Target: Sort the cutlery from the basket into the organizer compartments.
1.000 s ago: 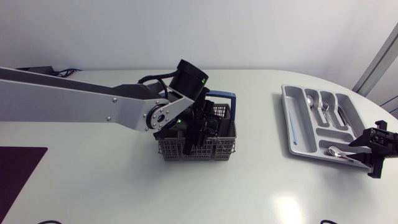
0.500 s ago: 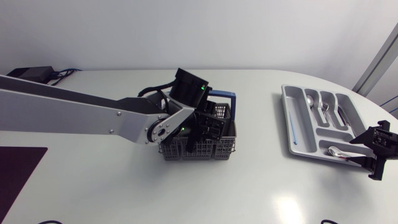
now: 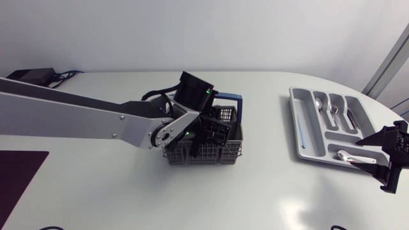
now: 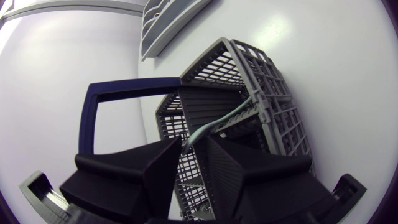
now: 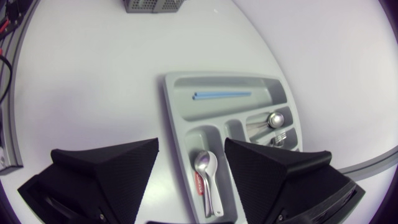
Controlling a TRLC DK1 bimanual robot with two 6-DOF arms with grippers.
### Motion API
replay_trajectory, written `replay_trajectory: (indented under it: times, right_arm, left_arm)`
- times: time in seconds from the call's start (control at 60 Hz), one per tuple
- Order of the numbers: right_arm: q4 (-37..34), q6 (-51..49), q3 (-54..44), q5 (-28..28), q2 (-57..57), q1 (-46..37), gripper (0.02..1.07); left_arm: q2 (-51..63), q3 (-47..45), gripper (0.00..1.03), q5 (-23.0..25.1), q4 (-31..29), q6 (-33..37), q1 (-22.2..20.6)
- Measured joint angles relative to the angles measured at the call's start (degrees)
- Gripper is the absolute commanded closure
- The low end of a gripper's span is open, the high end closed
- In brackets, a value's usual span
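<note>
A grey wire basket (image 3: pixel 206 155) with a blue handle (image 3: pixel 234 98) stands mid-table. My left gripper (image 3: pixel 209 133) reaches down into it. In the left wrist view its fingers (image 4: pixel 155 165) stand close together, a narrow gap left between them. A thin pale metal handle (image 4: pixel 221 121) runs from the basket's (image 4: pixel 273 93) grid into that gap, and only one finger seems to touch it. The grey organizer (image 3: pixel 298 118) lies at the right. My right gripper (image 3: pixel 383 163) hangs open past its near end. A spoon (image 5: pixel 205 167) lies in the compartment below my right gripper (image 5: pixel 191 148).
In the organizer (image 5: pixel 175 109) a blue stick (image 5: pixel 222 95) lies in the long compartment, with more spoons and forks (image 5: pixel 273 121) in the others. A dark mat (image 3: pixel 16 172) covers the table's left front corner. The table's edge runs close behind my right gripper.
My left gripper's fingers have drawn closer together inside the basket. My right gripper has risen and spread its fingers wider.
</note>
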Motion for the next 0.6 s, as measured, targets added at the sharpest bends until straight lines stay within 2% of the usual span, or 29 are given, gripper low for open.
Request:
replay_trajectory:
  times: [0.1,0.233,0.4,0.6]
  right_arm:
    - [-4.24,2.14,-2.45,-2.49,-6.12,3.32,0.27]
    - [-4.68,10.01,-7.3,-4.68,-13.81,10.97,0.25]
    - [1.88,25.75,-13.51,-5.31,-22.56,22.69,0.24]
    - [9.79,43.95,-16.92,-1.16,-28.63,37.16,0.24]
  left_arm:
    - [0.09,0.0,0.79,0.0,-0.13,-0.02,0.0]
    - [0.09,0.0,0.8,-0.37,-0.35,0.0,0.0]
    - [0.09,0.07,0.82,-0.81,-1.25,0.02,-0.11]
    - [0.09,0.44,0.82,-1.22,-1.95,0.44,-0.28]
